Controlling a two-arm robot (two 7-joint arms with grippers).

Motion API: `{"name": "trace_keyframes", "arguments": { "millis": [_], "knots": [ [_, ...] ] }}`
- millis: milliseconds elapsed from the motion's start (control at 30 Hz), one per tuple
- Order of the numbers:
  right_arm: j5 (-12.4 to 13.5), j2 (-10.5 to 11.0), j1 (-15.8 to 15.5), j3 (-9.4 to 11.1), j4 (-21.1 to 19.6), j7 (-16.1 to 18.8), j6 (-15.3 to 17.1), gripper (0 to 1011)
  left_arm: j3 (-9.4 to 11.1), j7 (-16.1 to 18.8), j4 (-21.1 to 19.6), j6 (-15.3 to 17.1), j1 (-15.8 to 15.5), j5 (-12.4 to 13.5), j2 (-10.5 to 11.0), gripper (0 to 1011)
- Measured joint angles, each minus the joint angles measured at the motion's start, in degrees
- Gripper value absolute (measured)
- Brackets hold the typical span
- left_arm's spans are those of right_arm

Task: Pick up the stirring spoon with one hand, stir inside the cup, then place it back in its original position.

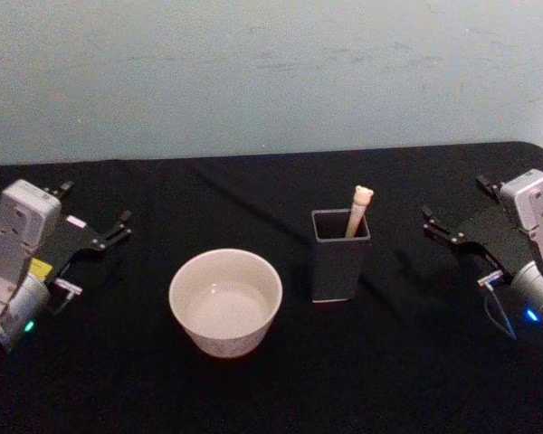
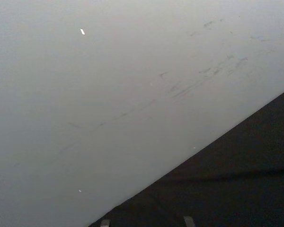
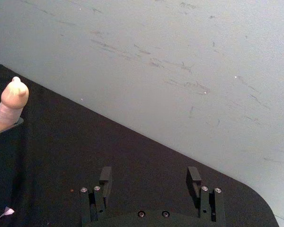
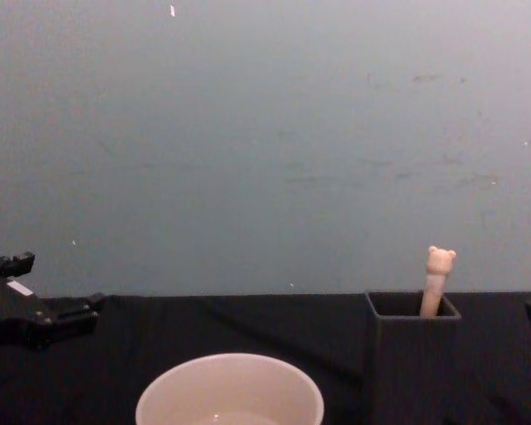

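The stirring spoon (image 1: pixel 358 210) stands handle-up in the dark grey square holder (image 1: pixel 340 258), with its bear head poking above the rim. The spoon's bowl is hidden inside. The round cream-white cup (image 1: pixel 225 300) sits on the black table just left of the holder. My right gripper (image 1: pixel 454 201) hovers open to the right of the holder, apart from it, with nothing between its fingers. In the right wrist view the spoon (image 3: pixel 13 97) sits off to one side of the open right gripper (image 3: pixel 149 178). My left gripper (image 1: pixel 95 206) rests open at the table's left side, far from the cup.
A black cloth covers the table (image 1: pixel 271 398), whose rounded far right corner (image 3: pixel 255 198) lies near my right gripper. A pale scuffed wall (image 4: pixel 265 133) rises right behind the table. Bare cloth lies between the cup and my left gripper.
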Motion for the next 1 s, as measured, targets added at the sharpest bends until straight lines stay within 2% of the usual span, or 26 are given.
{"name": "trace_keyframes", "arguments": {
  "millis": [1000],
  "knots": [
    [0.00, 0.00, 0.00, 0.00, 0.00, 0.00, 0.00, 1003, 0.00, 0.00, 0.00, 0.00, 0.00, 0.00, 0.00, 1001]
  ]
}}
